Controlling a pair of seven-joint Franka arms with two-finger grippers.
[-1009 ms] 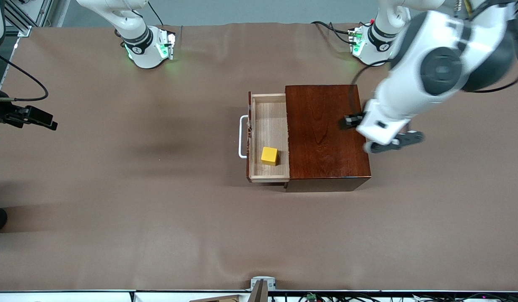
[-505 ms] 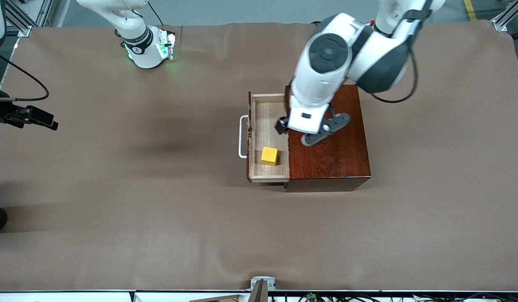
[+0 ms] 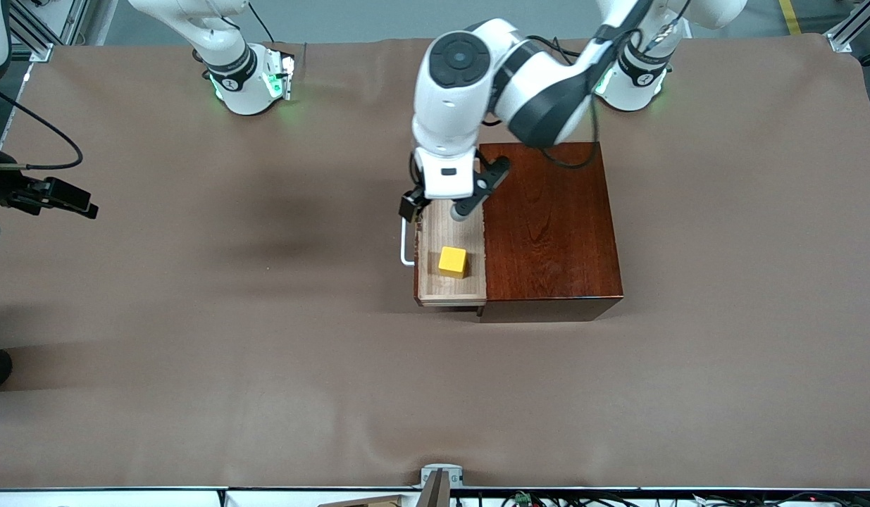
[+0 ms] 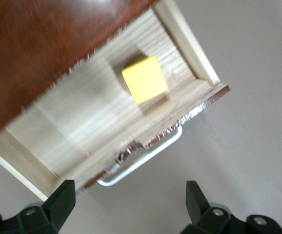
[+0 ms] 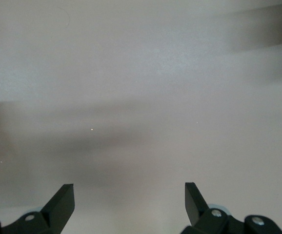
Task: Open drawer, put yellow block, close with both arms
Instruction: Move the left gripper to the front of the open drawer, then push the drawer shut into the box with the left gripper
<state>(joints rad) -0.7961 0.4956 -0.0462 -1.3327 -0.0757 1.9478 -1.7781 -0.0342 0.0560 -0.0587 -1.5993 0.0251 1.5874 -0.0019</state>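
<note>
We see the glossy reddish-brown wooden box (image 3: 551,229) near the middle of the brown-covered desk (image 3: 195,352), closer to the left arm's end. Its pale-wood-lined drawer (image 3: 435,285) stands pulled out toward the right arm's end, white U-shaped bar handle (image 3: 406,243) leading. The small bright yellow cube (image 3: 452,261) rests on the drawer floor, in the half nearer the front camera.

The left tool (image 4: 129,204) hangs over the drawer's handle end, its black fingers (image 4: 63,200) spread apart and empty. The right tool (image 5: 129,202) waits over bare desk at the right arm's edge, fingers (image 5: 63,197) likewise wide apart, gripping nothing.
</note>
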